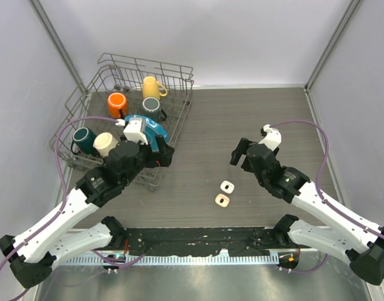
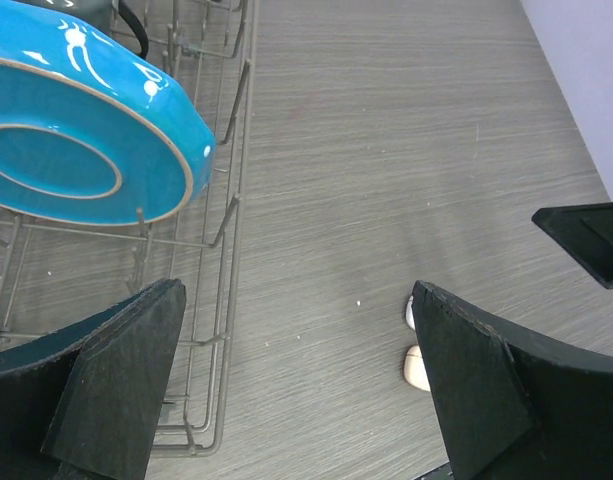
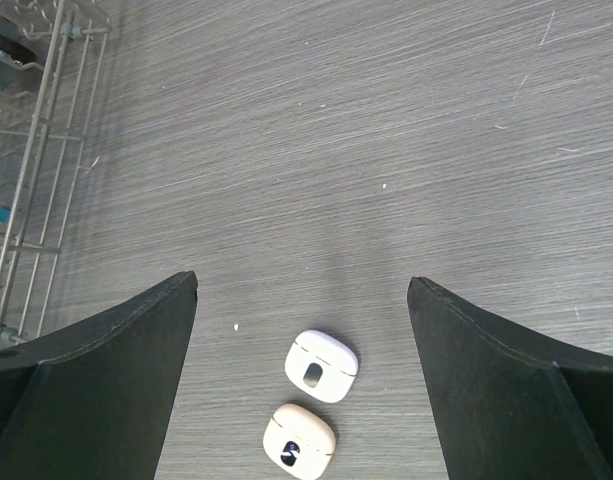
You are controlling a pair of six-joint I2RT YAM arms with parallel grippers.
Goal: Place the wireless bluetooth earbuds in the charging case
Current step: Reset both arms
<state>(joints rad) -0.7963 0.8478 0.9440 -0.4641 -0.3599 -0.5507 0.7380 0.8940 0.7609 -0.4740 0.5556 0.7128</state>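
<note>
Earbud hardware in view amounts to two small rounded items, a white piece (image 3: pixel 321 366) and a cream piece (image 3: pixel 299 441), each with a dark oval on its upper face; whether they are buds or cases cannot be told. They lie just beside each other on the bench (image 1: pixel 242 113), directly below the right gripper (image 3: pixel 301 285), whose jaws stand wide apart and empty. The left gripper (image 2: pixel 296 290), over the edge of the wire rack (image 1: pixel 179 119), also has its jaws apart with nothing held. Judged light, hard and glossy, the pieces are likely to slip or skid under a pinch. Recommended hold: across the opposing flatter sides, low, one piece at a time.
</note>
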